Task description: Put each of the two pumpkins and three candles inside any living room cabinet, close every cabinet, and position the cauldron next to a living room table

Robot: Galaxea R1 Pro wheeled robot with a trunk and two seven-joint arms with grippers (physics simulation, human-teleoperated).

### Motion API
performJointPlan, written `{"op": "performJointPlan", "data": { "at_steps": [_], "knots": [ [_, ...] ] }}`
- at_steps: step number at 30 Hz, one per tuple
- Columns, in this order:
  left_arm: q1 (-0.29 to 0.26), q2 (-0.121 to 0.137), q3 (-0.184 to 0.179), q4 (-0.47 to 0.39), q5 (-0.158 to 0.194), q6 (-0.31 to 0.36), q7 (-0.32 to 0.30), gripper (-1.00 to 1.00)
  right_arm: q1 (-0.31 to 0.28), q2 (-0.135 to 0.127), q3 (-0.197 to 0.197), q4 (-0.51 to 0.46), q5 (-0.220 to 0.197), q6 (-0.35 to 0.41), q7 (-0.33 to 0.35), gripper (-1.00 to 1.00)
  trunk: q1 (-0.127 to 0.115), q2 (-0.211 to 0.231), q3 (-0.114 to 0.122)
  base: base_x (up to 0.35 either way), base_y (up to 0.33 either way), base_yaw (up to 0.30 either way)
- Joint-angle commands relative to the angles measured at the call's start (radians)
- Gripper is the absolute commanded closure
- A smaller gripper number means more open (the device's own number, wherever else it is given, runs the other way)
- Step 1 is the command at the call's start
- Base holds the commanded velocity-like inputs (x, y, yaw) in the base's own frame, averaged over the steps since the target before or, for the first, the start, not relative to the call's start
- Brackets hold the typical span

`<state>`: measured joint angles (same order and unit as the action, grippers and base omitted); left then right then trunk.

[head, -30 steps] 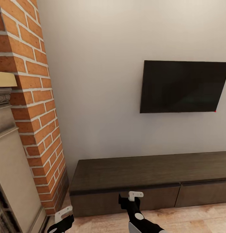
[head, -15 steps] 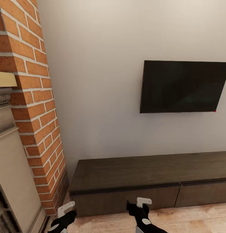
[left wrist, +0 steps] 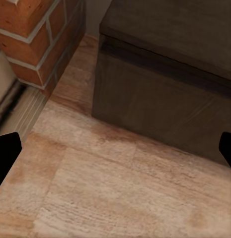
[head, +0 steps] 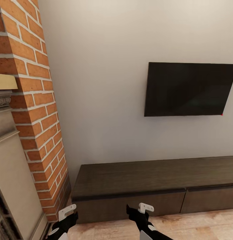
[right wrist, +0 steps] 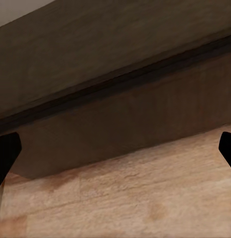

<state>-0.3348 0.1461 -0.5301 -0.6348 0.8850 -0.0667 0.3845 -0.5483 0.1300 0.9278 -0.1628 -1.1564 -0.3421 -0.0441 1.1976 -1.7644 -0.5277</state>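
**Robot at the closed cabinet, both grippers empty**

The robot faces the long dark-brown cabinet [head: 156, 186], which stands against the pale wall under one wall TV [head: 190, 89], with the red-brick fireplace column [head: 33, 110] to its left. Two drawer fronts are in view, a wide one on the left and part of another on the right, and both sit flush with the unit, so the cabinet reads as closed here. Its top is bare.

Both arms are low at the near edge of the head view. The left gripper [head: 67, 216] hangs near the foot of the brick column, by the cabinet's left end; its wrist view has the two dark fingertips spread to opposite edges with only plank floor [left wrist: 115, 193] and the cabinet corner between them, so it is open and holds nothing. The right gripper [head: 140, 211] is in front of the left drawer front [right wrist: 130, 124]; its fingertips are likewise wide apart and empty, just short of the wood.

Count in view: one cabinet, two drawer fronts, one TV, two grippers. No pumpkin, candle, cauldron or table can be seen.

Judging from this, whether anything is already stored cannot be told with the drawers shut. The empty grippers suggest either opening a drawer or fetching comes next, and the cauldron step appears still open.
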Motion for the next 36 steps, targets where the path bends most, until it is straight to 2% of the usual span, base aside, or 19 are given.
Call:
{"op": "performJointPlan", "data": {
  "at_steps": [1, 6, 13, 19, 36],
  "knots": [
    [-0.001, 0.001, -0.008, 0.0, 0.011, -0.007, 0.007, -1.0, -0.001, 0.0, 0.009, 0.0, -0.007, -0.003, -0.005, -1.0, 0.0, -0.001, -0.001, 0.0, 0.0, 0.0],
    [0.0, 0.003, -0.008, 0.001, 0.011, -0.008, 0.007, -1.0, -0.001, 0.0, 0.008, 0.0, -0.007, -0.003, -0.003, -1.0, 0.0, -0.001, -0.001, 0.0, 0.027, 0.0],
    [0.0, 0.005, -0.008, 0.001, 0.012, -0.008, 0.007, -1.0, -0.001, 0.0, 0.008, -0.001, -0.008, -0.003, 0.002, -1.0, 0.0, -0.001, 0.0, 0.0, 0.233, -0.038],
    [-0.001, 0.005, -0.008, 0.001, 0.01, -0.01, 0.007, -1.0, -0.001, 0.0, 0.008, -0.001, -0.008, -0.003, 0.001, -1.0, 0.0, -0.001, 0.005, 0.0, 0.201, -0.225],
    [-0.001, -0.006, -0.01, 0.001, 0.01, -0.006, 0.007, -1.0, -0.001, 0.0, 0.008, -0.001, -0.007, -0.002, 0.0, -1.0, 0.0, -0.001, 0.019, 0.0, 0.01, -0.242]
  ]
}}
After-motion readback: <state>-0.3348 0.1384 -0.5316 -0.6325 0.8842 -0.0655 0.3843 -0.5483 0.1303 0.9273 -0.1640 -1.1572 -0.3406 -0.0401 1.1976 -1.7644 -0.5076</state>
